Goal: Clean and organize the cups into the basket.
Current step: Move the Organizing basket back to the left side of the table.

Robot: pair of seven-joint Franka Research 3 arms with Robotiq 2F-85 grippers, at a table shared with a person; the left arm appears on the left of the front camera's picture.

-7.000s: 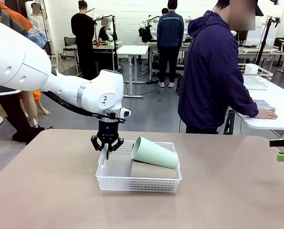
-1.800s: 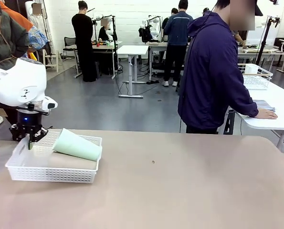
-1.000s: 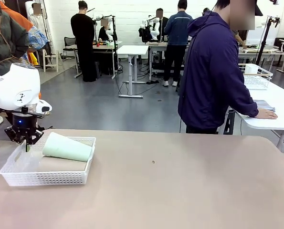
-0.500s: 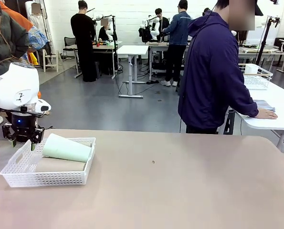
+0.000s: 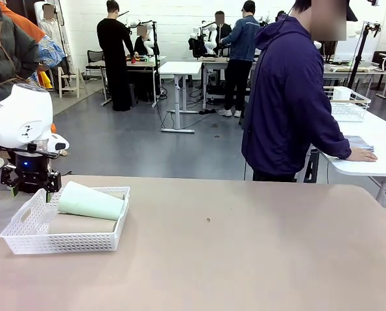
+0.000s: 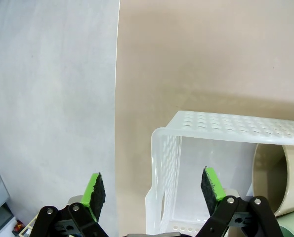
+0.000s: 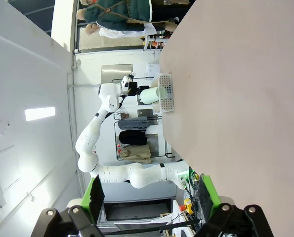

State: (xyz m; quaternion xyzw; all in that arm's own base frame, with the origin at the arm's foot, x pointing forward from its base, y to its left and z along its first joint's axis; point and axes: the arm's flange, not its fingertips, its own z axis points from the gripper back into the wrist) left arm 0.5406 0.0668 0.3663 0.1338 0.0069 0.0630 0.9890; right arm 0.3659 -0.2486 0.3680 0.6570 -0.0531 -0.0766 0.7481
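Note:
The white lattice basket [image 5: 63, 243] sits at the table's far left. A pale mint green cup [image 5: 92, 202] lies on its side in it, on top of a tan-brown cup [image 5: 79, 224]. My left gripper [image 5: 32, 190] hangs open just over the basket's far-left end wall. In the left wrist view its fingers [image 6: 154, 190] straddle that end wall of the basket [image 6: 235, 126] without touching it, and a tan cup's mouth [image 6: 273, 177] shows inside. My right gripper [image 7: 149, 195] is open and holds nothing, far from the basket [image 7: 166, 98].
The table's left edge [image 6: 116, 98] runs close beside the basket, with grey floor beyond it. A person in a dark blue jacket [image 5: 290, 97] stands at the far side, one hand on a neighbouring white table that carries a wire basket [image 5: 347, 103].
My left gripper has opened, let go of the basket's end wall and risen slightly. The basket, sliding left earlier, now rests still.

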